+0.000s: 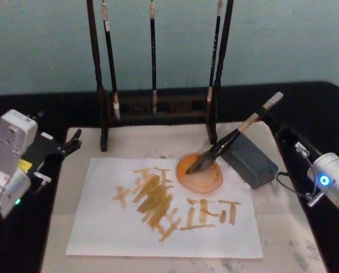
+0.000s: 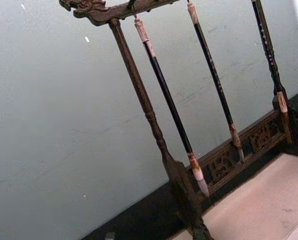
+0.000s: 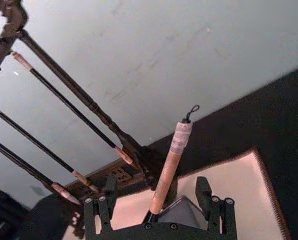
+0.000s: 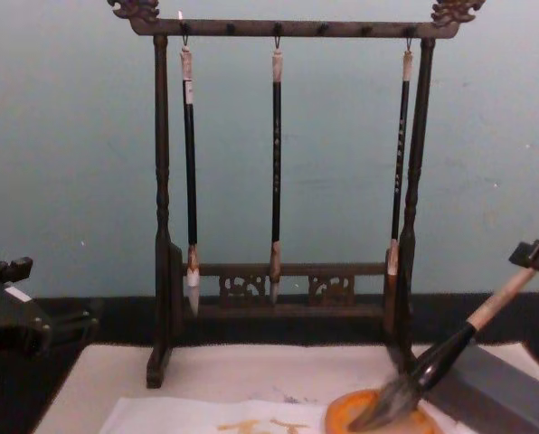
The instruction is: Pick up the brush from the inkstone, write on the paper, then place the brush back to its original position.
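The brush (image 1: pixel 226 142) lies slanted, its bushy tip in the round orange inkstone (image 1: pixel 206 181) and its handle leaning over a dark grey block. My right gripper (image 1: pixel 267 118) is at the handle's upper end. In the right wrist view the gripper (image 3: pixel 155 190) is open, its fingers (image 3: pixel 205 192) apart on both sides of the tan handle (image 3: pixel 166 167) without touching it. The white paper (image 1: pixel 112 227) with orange-yellow strokes lies left of and in front of the inkstone. The left gripper (image 1: pixel 73 141) is parked open at the mat's far left corner.
A dark wooden rack (image 1: pixel 158 108) with three slim hanging brushes stands behind the paper. The dark grey block (image 1: pixel 250 162) sits right of the inkstone. A beige felt mat (image 1: pixel 283 227) lies under everything, on a black table.
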